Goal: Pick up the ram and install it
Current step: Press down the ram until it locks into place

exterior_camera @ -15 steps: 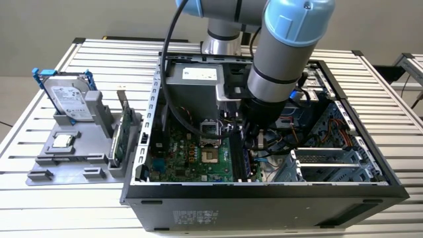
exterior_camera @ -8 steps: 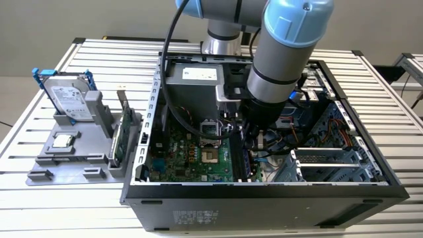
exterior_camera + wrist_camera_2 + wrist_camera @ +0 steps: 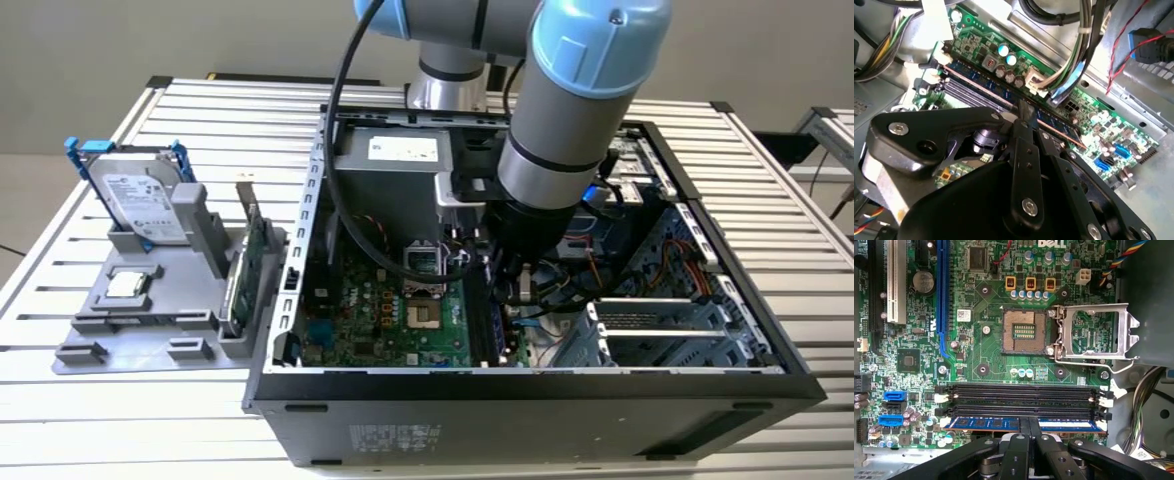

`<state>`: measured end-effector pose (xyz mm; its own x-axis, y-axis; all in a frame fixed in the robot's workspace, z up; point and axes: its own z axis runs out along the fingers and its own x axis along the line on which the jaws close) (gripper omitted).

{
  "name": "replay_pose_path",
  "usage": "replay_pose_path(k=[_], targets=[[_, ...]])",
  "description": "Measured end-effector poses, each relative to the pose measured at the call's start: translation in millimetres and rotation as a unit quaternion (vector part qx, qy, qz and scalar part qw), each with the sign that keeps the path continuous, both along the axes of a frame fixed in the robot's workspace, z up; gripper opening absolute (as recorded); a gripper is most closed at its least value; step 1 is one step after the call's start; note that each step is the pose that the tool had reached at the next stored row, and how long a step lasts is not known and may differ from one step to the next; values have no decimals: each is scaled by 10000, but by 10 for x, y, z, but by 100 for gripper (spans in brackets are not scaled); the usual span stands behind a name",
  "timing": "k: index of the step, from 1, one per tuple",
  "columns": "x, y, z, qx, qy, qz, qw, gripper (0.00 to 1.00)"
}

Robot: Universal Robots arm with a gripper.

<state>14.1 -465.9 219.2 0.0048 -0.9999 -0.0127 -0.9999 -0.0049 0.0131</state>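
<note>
So the ram [image 3: 1026,424] is sitting right at the slots [image 3: 1021,400] on the motherboard [image 3: 979,347], in the slot position furthest from the CPU socket [image 3: 1024,330], with three empty black slots between it and the socket. Its long axis runs parallel to those slots, and the gripper [image 3: 1029,432] is right on top of its middle, fingers straddling the stick across its thin side. In the second wrist view the same thing shows: the ram [image 3: 1004,92] stretches out both ways from the gripper [image 3: 1021,117], which looks pinched onto its top edge. Whether the stick is fully seated or just resting in the slot is hard to say, since its lower edge and the contact row are hidden by the slot walls and the fingers. The end clips are too small to judge. In the exterior view the arm [image 3: 567,130] reaches down into the case [image 3: 534,385] and blocks the gripper and ram area partly.
</note>
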Motion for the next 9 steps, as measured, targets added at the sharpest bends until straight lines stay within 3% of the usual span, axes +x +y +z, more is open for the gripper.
replay_pose_path(k=[9], targets=[[0,0,-9,1,-1,0,10000,0]])
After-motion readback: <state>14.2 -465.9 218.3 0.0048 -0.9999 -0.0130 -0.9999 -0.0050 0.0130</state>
